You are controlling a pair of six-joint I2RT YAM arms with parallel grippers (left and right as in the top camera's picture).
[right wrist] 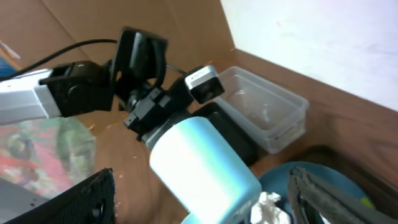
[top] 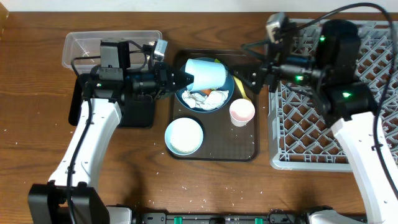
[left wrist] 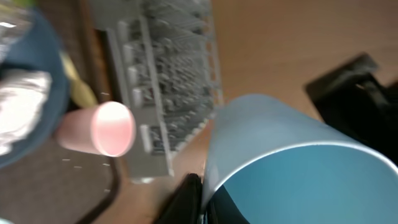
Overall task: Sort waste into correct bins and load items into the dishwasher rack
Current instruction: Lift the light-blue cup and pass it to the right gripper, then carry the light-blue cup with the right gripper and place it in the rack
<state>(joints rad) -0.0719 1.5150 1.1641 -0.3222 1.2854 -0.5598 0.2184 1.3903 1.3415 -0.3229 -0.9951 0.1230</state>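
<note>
Grey plastic dishwasher rack (top: 336,124): largest piece, at three o'clock on the counter (top: 37,124), nothing loaded in the part that shows.

Brown serving tray (top: 214,152): centre, carrying the crockery.

Clear tub (top: 81,43): ten o'clock. Black tray (top: 140,115): nine o'clock, partly under the left arm. Both sit on the left arm's side, probably so that arm can bin the waste.

Dark-blue dish (top: 227,94): twelve o'clock on the serving tray, holding crumpled tissue (top: 211,98) and an orange sausage (top: 191,93).

White bowl (top: 184,136): seven o'clock on the tray.

Light-blue cup (top: 207,73): lifted over the dish, lying on its side, clamped in the left gripper (top: 185,79).

Right gripper (top: 252,78): at the cup's three o'clock, jaws wide apart and empty. It faces the cup, so this is likely a handover, since the rack lies on the right arm's side.

Pink cup (top: 242,112): upright, three o'clock on the tray.

Yellow spoon (top: 239,88): just beside the dish, mostly in view.

View notes: only the overhead shows the bowl and the whole layout. The right wrist view shows the cup's tilt and the spread of its own fingers. The left wrist view, blurred, shows the cup's inside.
</note>
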